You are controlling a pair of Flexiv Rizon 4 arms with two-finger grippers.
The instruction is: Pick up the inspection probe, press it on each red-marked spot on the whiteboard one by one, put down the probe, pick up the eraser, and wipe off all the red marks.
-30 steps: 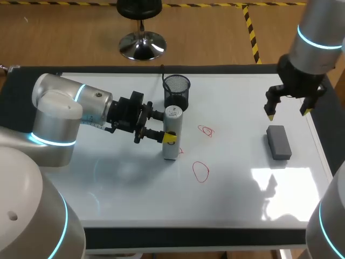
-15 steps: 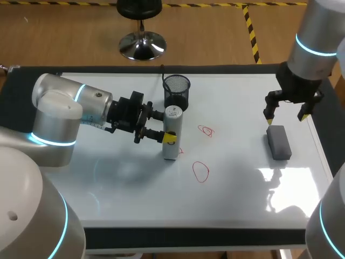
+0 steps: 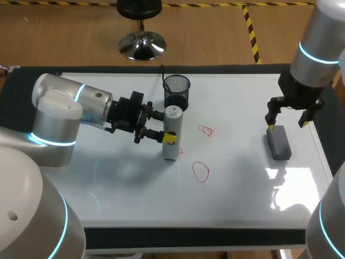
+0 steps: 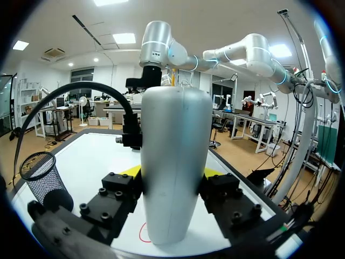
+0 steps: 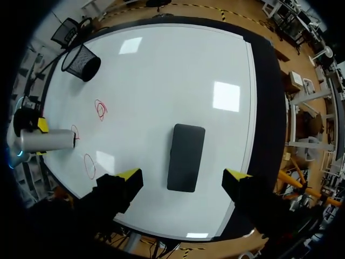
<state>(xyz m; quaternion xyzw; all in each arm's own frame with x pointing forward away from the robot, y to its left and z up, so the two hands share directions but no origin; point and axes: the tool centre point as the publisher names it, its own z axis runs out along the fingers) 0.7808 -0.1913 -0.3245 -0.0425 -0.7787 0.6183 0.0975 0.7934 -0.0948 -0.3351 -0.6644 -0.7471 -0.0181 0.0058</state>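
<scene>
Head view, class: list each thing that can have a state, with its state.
Silver-white cylindrical inspection probe: upright, gripped.
Left end effector: shut on probe.
Dark grey rectangular eraser: lying flat, unheld.
Right end effector: open, over eraser.
Red pen marks: unwiped.
Black mesh cup: upright.

The probe [image 3: 171,137] is gleaming silver-grey, the board [image 3: 232,102] is shining white, the marks [image 3: 200,171] are showing red. The eraser [image 3: 279,142] is looking dark grey, the mesh cup [image 3: 176,91] black, and the left arm [image 3: 59,116] and right arm [image 3: 318,38] are glowing with cyan rings.
</scene>
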